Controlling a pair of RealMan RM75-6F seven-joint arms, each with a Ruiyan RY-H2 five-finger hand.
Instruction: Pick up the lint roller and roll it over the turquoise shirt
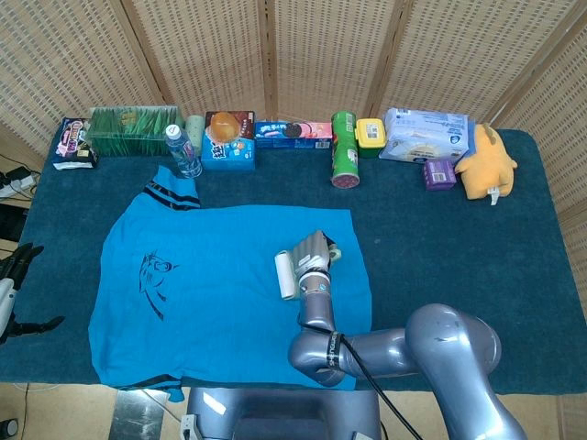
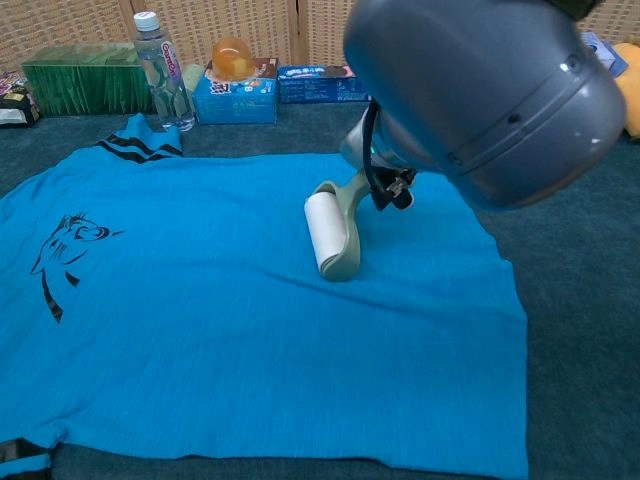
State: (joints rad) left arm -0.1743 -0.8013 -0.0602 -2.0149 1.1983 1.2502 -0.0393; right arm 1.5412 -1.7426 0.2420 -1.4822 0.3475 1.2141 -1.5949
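Right hand (image 1: 315, 252) grips lint roller (image 1: 286, 275) on turquoise shirt (image 1: 220, 284) (cat print and black stripes); left hand (image 1: 14, 275) open.

Woven rattan folding screen panels (image 1: 303, 46) stand behind the table with its dark teal carpet-like cloth (image 1: 459, 247); bright, even light.

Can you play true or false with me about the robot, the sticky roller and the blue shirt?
1. The white lint roller lies on the turquoise shirt. True.
2. The right hand holds the lint roller. True.
3. The left hand presses down on the shirt. False: it is off the shirt, at the table's left edge.
4. The clear plastic water bottle has tipped over. False: it stands upright.
5. The yellow plush toy sits on the shirt. False: it is at the table's far right, away from it.
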